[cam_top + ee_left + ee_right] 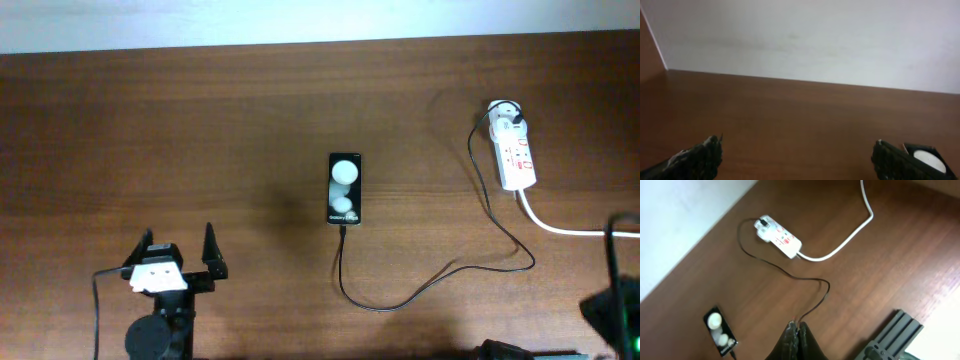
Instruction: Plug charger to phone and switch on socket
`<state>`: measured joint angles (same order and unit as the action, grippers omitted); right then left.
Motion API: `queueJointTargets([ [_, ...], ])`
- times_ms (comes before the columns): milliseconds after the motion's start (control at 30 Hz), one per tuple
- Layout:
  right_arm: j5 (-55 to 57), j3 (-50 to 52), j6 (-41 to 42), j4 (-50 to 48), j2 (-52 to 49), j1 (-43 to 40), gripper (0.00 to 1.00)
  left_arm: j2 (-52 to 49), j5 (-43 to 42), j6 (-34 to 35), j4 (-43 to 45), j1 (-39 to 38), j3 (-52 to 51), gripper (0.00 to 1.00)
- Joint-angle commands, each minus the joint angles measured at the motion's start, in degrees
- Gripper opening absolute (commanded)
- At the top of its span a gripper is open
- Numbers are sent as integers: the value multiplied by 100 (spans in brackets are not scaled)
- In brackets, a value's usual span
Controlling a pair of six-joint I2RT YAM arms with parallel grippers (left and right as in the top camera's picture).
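Observation:
The black phone (345, 189) lies face up mid-table, with two round white reflections on its screen. The thin black charger cable (430, 282) runs from the white adapter on the socket (516, 153) at the far right, loops across the table and ends at the phone's near edge. My left gripper (180, 262) is open and empty, well above the table at the front left; its wrist view shows both fingers wide apart (796, 150) and the phone's corner (927, 157). My right gripper (797, 327) is shut and empty, high above the table. Below it are the cable (790, 274), the phone (720, 330) and the socket (780, 237).
The thick white mains cord (570, 230) leaves the socket toward the right edge and also shows in the right wrist view (840, 247). A grey metal frame (890, 337) stands at the front right. The right arm (612, 300) is in the bottom right corner. A pale wall (805, 40) backs the table.

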<state>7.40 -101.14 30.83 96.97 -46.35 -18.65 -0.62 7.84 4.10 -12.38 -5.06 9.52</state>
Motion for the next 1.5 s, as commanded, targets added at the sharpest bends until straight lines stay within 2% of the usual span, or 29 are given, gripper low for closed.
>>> queueJointTargets([
  [0, -186, -9, -63, 35, 334, 26, 4, 22, -212, 13, 216, 24, -251, 99],
  [267, -920, -9, -518, 35, 551, 26, 4, -11, -413, 7, 404, 24, -702, 99],
  [333, -1036, -9, -516, 35, 551, 26, 4, -11, -1036, -614, 638, 24, -754, 99],
  [400, -1296, -11, -516, 35, 551, 26, 4, -11, -1001, -1134, 721, 24, -763, 99],
  [533, -1891, -11, -516, 33, 551, 26, 4, -11, -1001, -988, 885, 24, -859, 99],
  [733, -2133, -11, -518, 33, 551, 26, 4, -59, -997, -846, 785, 24, -905, 99],
  [867, -2026, -11, -835, 26, 551, 26, 4, -76, -960, -846, 780, 24, -903, 99],
  [1033, -2028, -11, -837, -468, 551, 26, 5, -76, -960, -846, 782, 24, -903, 99],
  [1133, -2184, -11, -1141, -885, 551, 26, 7, -76, -960, -846, 780, 24, -903, 99],
  [1233, -3093, -11, -1523, -1683, 551, 26, 14, -76, -960, -846, 782, 24, -903, 99],
  [1367, -4520, -11, -1510, -4186, 549, 26, 14, -76, -960, -846, 780, 24, -903, 99],
  [1467, -4802, -11, -1038, -6089, 549, 35, 14, -76, -960, -846, 782, 24, -903, 99],
])
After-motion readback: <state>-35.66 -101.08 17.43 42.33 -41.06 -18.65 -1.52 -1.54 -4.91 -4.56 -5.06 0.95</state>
